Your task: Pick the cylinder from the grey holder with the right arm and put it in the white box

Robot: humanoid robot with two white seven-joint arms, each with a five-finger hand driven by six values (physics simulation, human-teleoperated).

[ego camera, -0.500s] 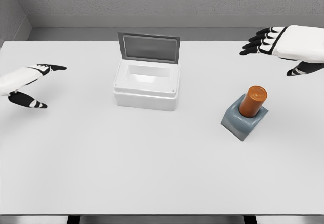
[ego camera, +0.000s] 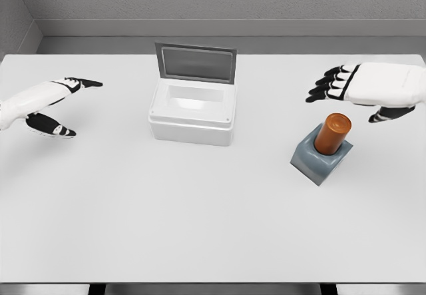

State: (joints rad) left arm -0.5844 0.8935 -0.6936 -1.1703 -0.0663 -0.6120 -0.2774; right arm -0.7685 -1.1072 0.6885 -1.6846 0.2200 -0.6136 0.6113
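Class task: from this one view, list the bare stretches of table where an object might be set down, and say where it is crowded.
Bare: the whole near strip of the table, and the gap between white box and grey holder. Crowded: around the cylinder, under the right robot hand.

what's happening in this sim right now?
The right hand hovers open above and behind the orange cylinder, which sits upright in the grey holder, not yet grasped. The white box stands mid-table with its lid up. The left hand is open over the table's left side, holding nothing.
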